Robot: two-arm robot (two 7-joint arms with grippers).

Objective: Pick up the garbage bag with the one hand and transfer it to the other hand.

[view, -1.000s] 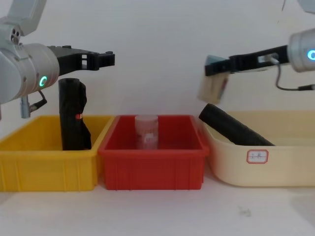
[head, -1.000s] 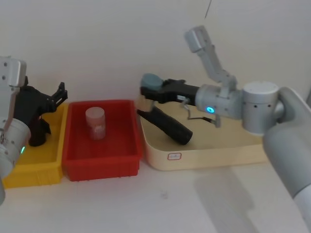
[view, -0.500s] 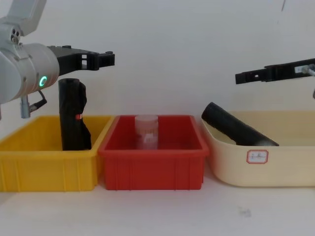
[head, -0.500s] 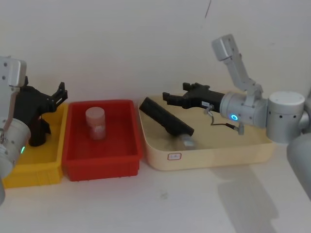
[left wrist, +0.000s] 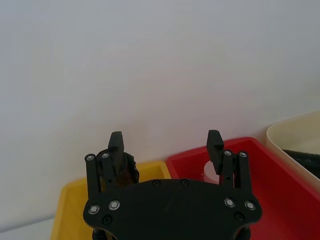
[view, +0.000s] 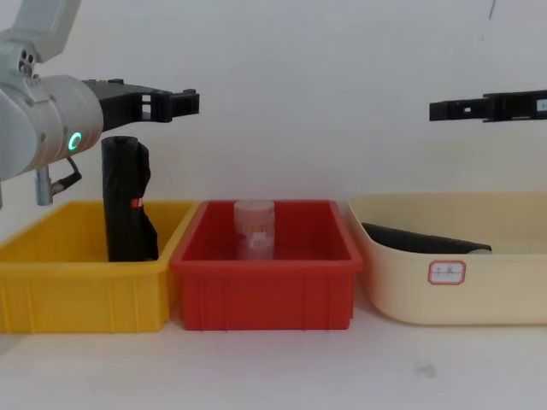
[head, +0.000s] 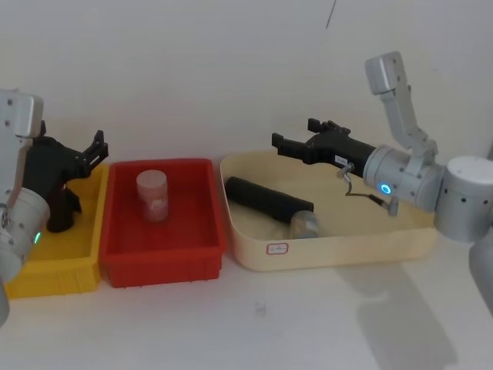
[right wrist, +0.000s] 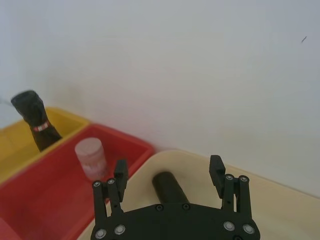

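The garbage bag is a black roll with a small red mark, standing upright at the back of the yellow bin; it also shows as the roll. My left gripper, on the green-ringed arm, hovers open just above the bag's top, apart from it. In the left wrist view the left gripper has nothing between its fingers. My right gripper, on the blue-ringed arm, hangs open and empty over the cream tub.
A red bin with an upright clear jar stands between the yellow bin and the cream tub. Inside the tub lie a second black roll and a clear jar on its side. A white wall runs close behind.
My right gripper let go of a jar and drew back to the right. The black roll in the cream tub dropped from leaning on the rim to lying flat. The left arm stayed still.
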